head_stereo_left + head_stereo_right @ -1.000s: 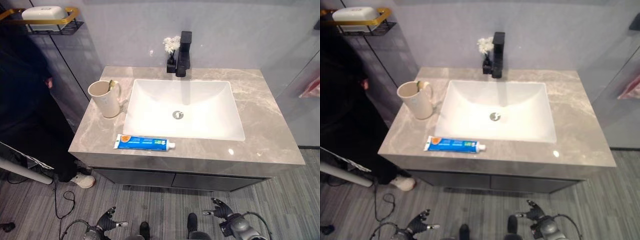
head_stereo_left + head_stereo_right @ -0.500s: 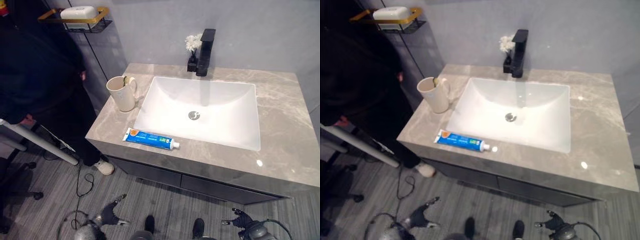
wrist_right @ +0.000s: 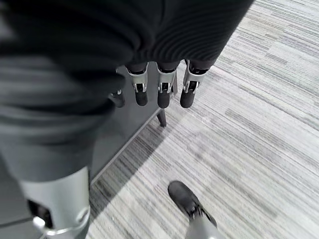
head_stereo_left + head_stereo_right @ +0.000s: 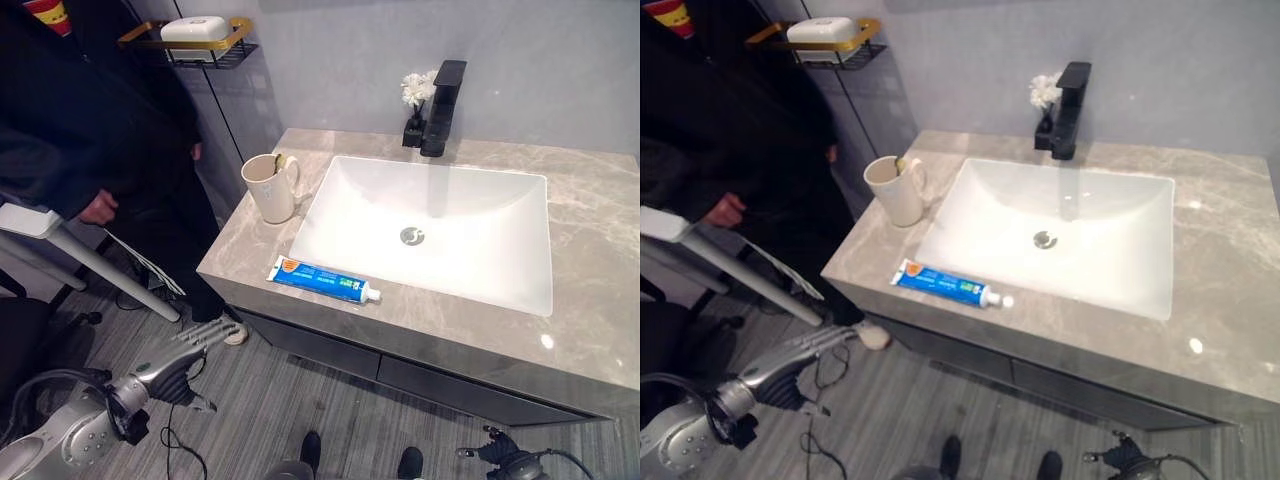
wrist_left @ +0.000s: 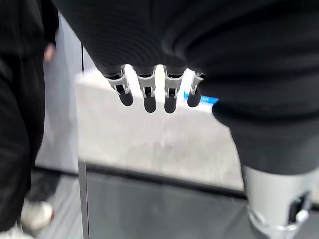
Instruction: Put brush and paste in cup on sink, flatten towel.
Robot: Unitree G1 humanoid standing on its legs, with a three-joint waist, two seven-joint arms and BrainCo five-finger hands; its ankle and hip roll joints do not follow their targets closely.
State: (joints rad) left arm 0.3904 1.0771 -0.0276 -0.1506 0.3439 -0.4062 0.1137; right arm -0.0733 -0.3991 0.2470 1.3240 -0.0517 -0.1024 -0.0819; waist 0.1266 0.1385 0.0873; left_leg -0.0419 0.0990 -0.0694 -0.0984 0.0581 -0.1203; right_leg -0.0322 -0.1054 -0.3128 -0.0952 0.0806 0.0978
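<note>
A cream cup stands on the grey stone counter left of the white basin, with a toothbrush standing in it. A blue toothpaste tube lies flat near the counter's front edge, its white cap toward the right. My left hand hangs open below and left of the counter, over the floor, fingers straight and pointing toward the counter. In the left wrist view its fingers face the counter edge and a bit of the tube. My right hand is low at the right, open and empty, fingers over the floor.
A black faucet and a small white flower stand behind the basin. A person in black stands close to the counter's left end. A wall shelf with soap hangs above. A dark cabinet front sits under the counter.
The camera has swung left, so the sink sits further right. My left arm has risen and reached forward toward the counter. The right hand stays low.
</note>
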